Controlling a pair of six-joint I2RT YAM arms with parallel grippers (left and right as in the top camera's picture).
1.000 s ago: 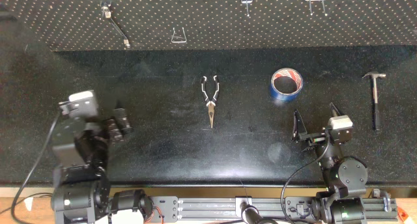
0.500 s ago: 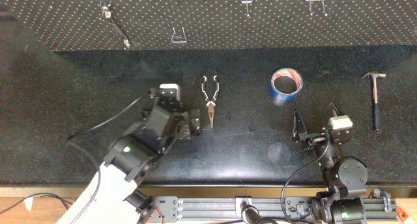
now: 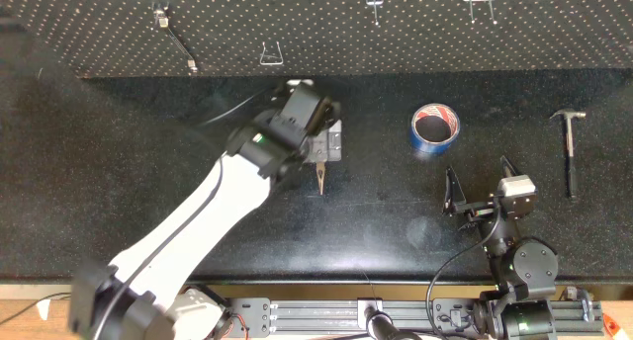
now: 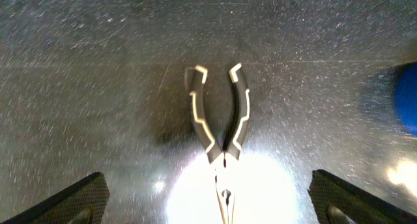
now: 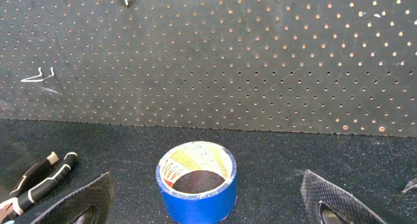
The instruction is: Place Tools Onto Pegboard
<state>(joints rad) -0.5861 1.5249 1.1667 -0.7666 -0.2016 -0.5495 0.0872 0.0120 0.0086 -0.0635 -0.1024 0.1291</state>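
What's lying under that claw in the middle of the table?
Pliers, lying on the black tabletop below the open left gripper. From above, the gripper covers their handles while the nose sticks out; the left wrist view shows the handles spread apart.

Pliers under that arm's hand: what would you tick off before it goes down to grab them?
1. Left hand open: ok, its fingers are spread wide.
2. Lined up: ok, the pliers lie midway between its fingers in the left wrist view.
3. Pliers free of clutter: ok, the blue tape roll lies apart from them.
4. Height above the pliers: ok, the hand is still well above them.
5. Free hook on the pegboard: ok, nothing hangs on it.
6. Right hand out of the way: ok, open and well apart from the pliers.
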